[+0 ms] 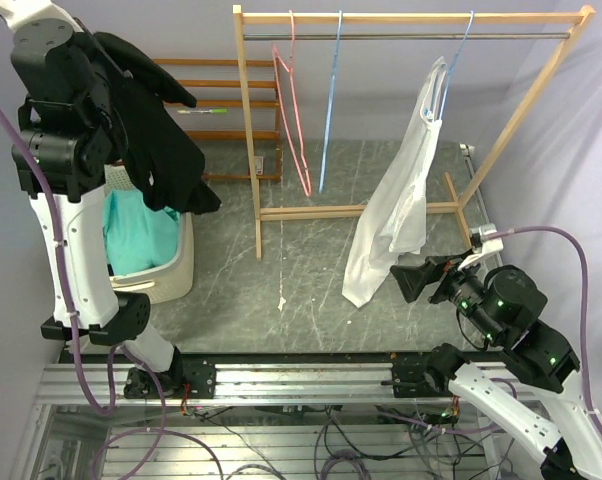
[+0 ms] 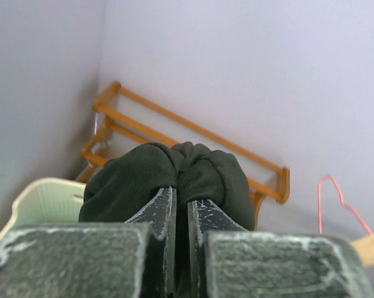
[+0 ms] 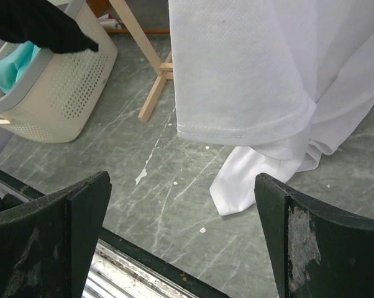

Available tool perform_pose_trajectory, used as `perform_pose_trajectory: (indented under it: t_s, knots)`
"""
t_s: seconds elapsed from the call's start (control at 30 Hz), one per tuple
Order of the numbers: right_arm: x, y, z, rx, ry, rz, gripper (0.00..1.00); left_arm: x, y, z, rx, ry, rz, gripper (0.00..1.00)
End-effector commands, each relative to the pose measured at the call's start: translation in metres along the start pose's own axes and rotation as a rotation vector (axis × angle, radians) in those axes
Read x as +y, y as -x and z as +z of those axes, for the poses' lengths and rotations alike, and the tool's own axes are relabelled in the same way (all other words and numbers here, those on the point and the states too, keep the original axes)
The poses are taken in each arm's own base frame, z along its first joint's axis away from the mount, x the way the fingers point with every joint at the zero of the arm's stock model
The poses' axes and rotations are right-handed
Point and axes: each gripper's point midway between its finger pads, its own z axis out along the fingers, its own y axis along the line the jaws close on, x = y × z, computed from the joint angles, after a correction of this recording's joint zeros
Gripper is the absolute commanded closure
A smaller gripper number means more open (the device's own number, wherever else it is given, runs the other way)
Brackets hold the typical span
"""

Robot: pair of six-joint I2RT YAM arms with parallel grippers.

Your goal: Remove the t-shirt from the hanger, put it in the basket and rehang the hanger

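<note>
Pale lilac walls enclose a grey-green marbled table (image 1: 281, 270) that carries one wooden clothes rack (image 1: 251, 150). Three hangers hang from its rail: a bare pink hanger (image 1: 293, 120), a bare blue hanger (image 1: 328, 110), and a second light-blue hanger (image 1: 459, 60) at the right end, which carries the single white t-shirt (image 1: 396, 215). The shirt's long axis runs top to bottom, collar up at the hanger and hem down. Its lowest folds are bunched on the table.

The right gripper (image 1: 417, 278) is held well above the table, just beside that hem, with its jaws spread wide and nothing between them. The left gripper (image 2: 181, 197) is raised at the far left, with its jaws pinched narrowly on one black garment (image 1: 166, 140) that droops over the one cream basket (image 1: 176, 270). A teal cloth (image 1: 136, 235) lies inside the basket.
</note>
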Motion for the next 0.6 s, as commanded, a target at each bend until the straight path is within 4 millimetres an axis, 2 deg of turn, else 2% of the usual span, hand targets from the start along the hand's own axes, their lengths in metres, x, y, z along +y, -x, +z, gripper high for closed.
perform_pose_trajectory:
  t_s: [0.0,0.1,0.27,0.33,0.37,0.43,0.57]
  knots:
    - [-0.002,0.003,-0.004,-0.025,-0.009,0.015,0.00,0.012,0.078,-0.017,-0.268,0.057,-0.067,0.91]
    - [-0.003,0.001,-0.001,-0.014,-0.019,0.016,0.00,0.021,0.092,-0.019,-0.324,0.106,-0.066,0.91]
    - [-0.003,-0.002,0.003,0.008,-0.027,0.013,0.00,0.032,0.121,-0.036,-0.428,0.152,-0.086,0.91]
    - [-0.004,-0.002,0.003,0.010,-0.030,0.012,0.00,0.037,0.116,-0.036,-0.414,0.179,-0.070,0.91]
    - [-0.004,-0.002,0.003,0.010,-0.029,0.012,0.00,0.040,0.105,-0.031,-0.383,0.192,-0.053,0.91]
    - [-0.003,-0.002,0.003,0.009,-0.027,0.013,0.00,0.044,0.071,-0.016,-0.292,0.214,-0.002,0.90]
    - [-0.003,-0.001,0.002,0.002,-0.023,0.012,0.00,0.076,-0.025,0.012,-0.075,0.303,0.079,0.89]
